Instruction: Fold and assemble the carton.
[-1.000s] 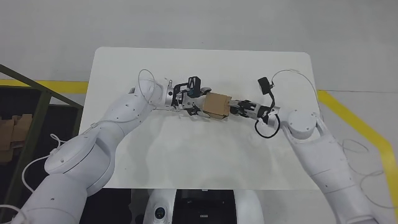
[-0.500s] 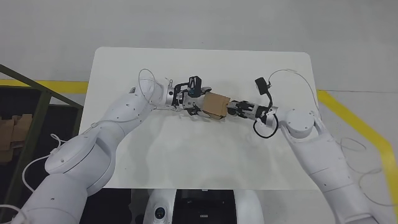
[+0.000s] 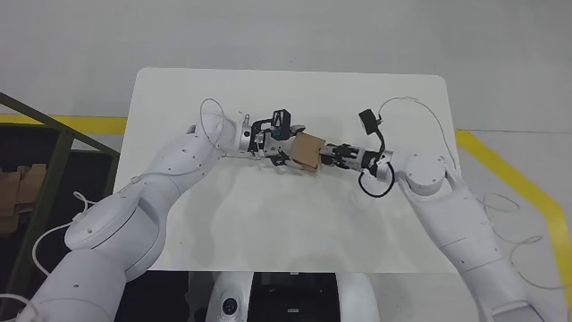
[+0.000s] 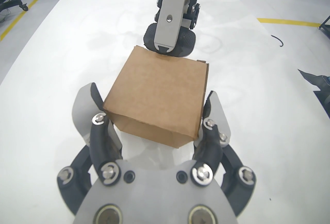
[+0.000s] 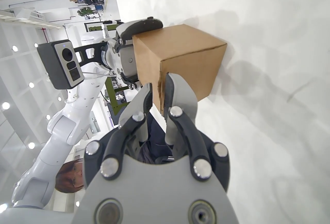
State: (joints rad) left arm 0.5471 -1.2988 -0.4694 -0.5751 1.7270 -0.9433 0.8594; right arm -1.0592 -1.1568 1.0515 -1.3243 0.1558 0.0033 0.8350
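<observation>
Right gripper (image 3: pixel 328 154) had slid inward since prev. frame, nudging carton (image 3: pixel 307 151) w/ it. Carton sat near table (image 3: pixel 223 233) ctr; left gripper (image 4: pixel 152 98) clamped its sides, right gripper pressed against opposite edge.

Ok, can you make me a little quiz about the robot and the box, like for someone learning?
1. True or false: the box is a flat sheet.
2. The left gripper and the right gripper are: A) at opposite ends of the box, B) on the same side, C) far from it.
3. What colour is the table?
Key: 1 false; 2 A; 3 white.
</observation>
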